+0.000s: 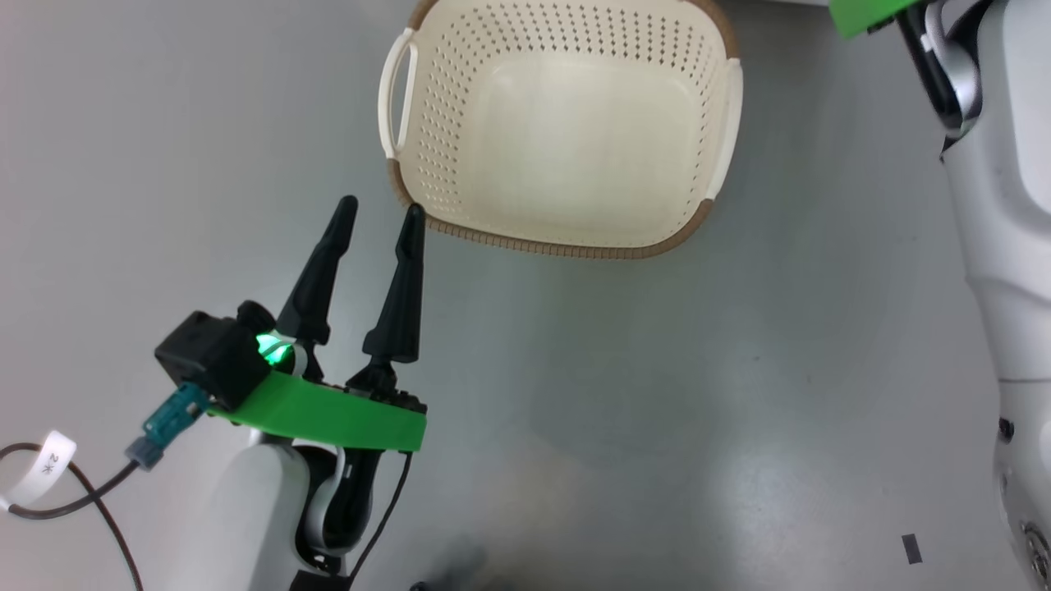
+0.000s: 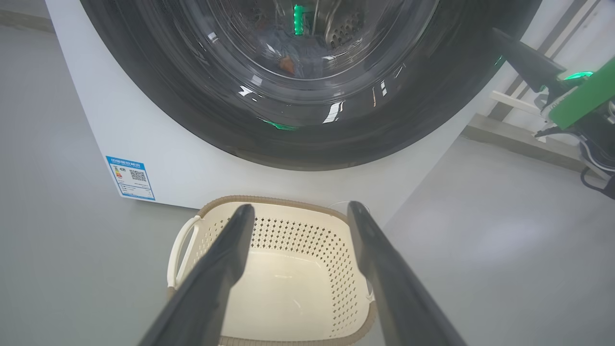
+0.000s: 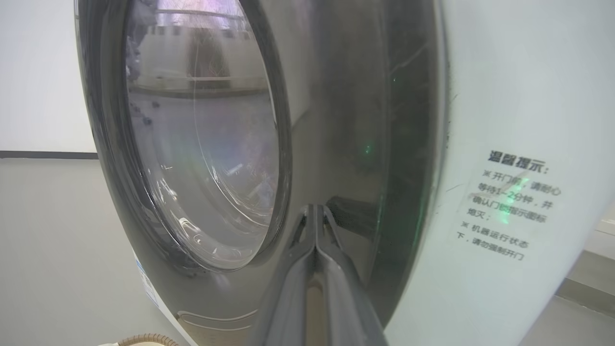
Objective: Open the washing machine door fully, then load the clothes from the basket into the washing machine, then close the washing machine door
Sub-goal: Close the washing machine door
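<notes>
Left gripper [image 1: 382,207] spread near basket [image 1: 575,246], clothes [image 2: 288,62] behind washing machine door [image 2: 192,110]

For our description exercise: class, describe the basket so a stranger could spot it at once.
Start at the big white washing machine with its black-rimmed round door. On the grey floor just before it sits the basket: cream, perforated, brown-rimmed, empty, unlike the smooth machine.

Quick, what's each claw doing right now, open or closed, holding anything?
Left claw: open, empty, near the basket.
Right claw: closed, empty, tips on the washer door.
</notes>
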Controlling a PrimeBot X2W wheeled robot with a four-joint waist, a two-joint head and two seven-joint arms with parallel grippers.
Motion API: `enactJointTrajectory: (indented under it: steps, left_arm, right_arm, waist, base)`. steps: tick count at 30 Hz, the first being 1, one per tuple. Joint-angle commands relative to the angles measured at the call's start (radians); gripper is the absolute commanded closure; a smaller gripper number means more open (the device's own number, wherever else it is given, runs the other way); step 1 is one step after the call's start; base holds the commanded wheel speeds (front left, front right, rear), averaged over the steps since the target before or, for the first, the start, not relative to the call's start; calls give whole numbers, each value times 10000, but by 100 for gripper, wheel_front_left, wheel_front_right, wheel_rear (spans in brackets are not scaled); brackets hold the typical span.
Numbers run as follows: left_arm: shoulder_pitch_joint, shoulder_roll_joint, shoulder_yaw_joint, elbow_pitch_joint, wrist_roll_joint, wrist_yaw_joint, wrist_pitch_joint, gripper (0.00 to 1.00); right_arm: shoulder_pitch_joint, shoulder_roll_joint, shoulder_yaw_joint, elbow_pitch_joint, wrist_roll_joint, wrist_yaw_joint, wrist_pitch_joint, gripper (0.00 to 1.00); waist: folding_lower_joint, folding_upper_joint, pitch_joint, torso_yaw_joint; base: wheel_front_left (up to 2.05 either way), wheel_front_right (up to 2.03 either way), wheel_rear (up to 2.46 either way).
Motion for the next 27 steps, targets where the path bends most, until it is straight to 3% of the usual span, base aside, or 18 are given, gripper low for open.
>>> enactJointTrajectory:
  steps: [1,13,27]
  left_arm:
    - [263,351,413,-163,133,-25,-63,0]
    - [784,613,795,-82,417,-25,-63,0]
    - [1864,876,1493,-40,766,-25,-63,0]
  right_arm:
    - [450,342,145,-210,144,-69,-78,100]
    - [2928,484,486,-1055,655,-69,-130,100]
    - [7110,1280,-1172,-3339,954,-69,-133,100]
  waist:
    - [0,0,-406,-224]
    - [0,0,-1949,-1006]
    - [0,0,-3893,-2270]
  base:
    - [0,0,0]
    - [0,0,0]
    - [0,0,0]
